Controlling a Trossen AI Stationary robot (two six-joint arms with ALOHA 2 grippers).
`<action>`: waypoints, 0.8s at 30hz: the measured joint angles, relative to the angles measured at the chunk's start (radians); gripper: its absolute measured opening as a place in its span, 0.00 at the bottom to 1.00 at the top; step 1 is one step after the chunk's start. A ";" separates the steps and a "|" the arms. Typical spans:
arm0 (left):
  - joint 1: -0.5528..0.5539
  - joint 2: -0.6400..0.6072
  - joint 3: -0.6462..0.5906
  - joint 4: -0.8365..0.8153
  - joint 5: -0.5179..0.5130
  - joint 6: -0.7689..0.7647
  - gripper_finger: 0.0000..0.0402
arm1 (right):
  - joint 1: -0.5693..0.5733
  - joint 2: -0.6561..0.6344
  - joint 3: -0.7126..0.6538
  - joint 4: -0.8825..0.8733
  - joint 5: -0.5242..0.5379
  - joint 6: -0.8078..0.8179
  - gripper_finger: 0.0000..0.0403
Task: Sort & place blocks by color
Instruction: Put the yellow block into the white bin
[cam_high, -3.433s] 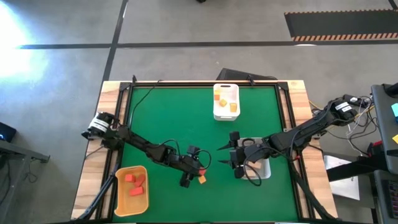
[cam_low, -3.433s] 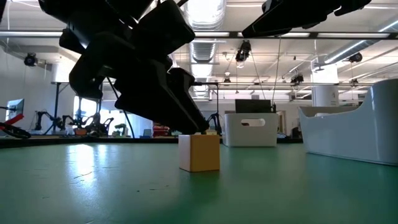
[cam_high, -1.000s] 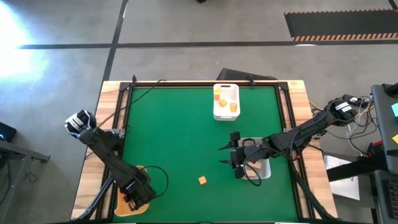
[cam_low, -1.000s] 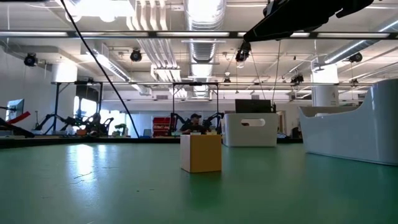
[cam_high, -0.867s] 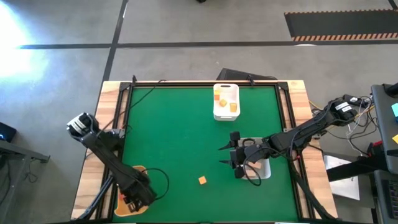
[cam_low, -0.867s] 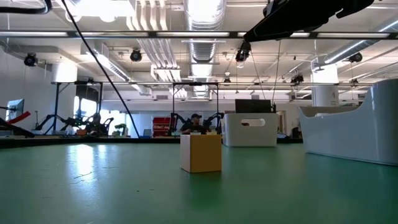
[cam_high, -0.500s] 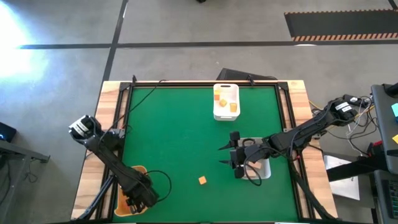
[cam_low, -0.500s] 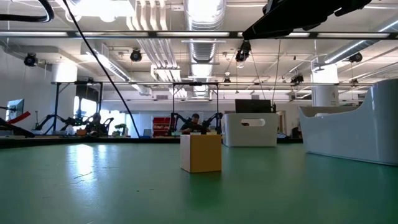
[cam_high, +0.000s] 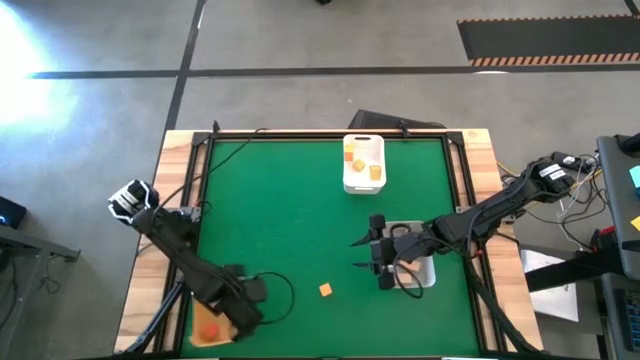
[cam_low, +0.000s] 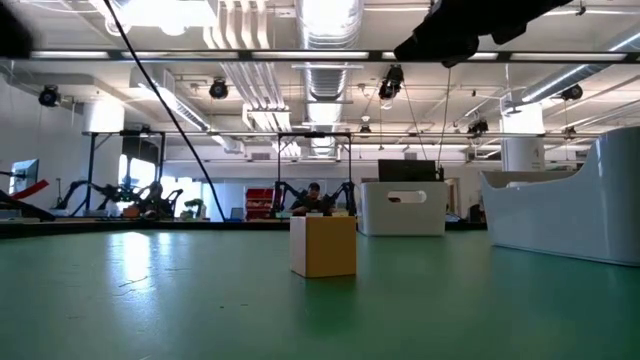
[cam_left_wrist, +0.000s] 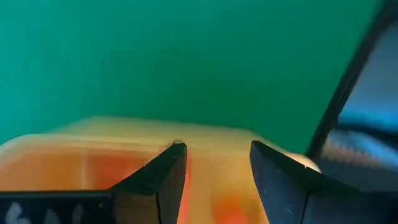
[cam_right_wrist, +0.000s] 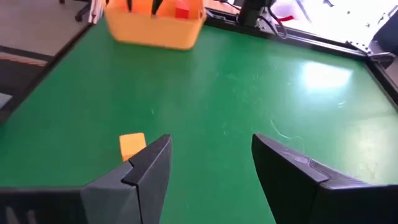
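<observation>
Over yellow tray, left gripper apart, empty; low view shows lone orange block.

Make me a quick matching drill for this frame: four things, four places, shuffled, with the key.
Things:
1. left gripper
2. right gripper
3. white tray
4. loose orange block

Places:
A. far edge of the mat, centre
B. alone on bare mat near the front
C. over the yellow tray at the front left corner
D. beside the clear tray on the right

Pairs: 1-C, 2-D, 3-A, 4-B
</observation>
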 joint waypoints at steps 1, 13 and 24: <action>0.005 0.000 0.007 0.055 -0.096 0.067 0.40 | 0.003 0.000 0.000 0.000 0.000 0.005 0.52; 0.043 -0.001 0.003 0.311 -0.381 0.424 0.40 | 0.054 0.106 0.049 0.027 -0.012 0.035 0.66; 0.042 -0.001 0.001 0.315 -0.270 0.379 0.40 | 0.056 0.396 0.299 -0.135 -0.209 0.053 0.73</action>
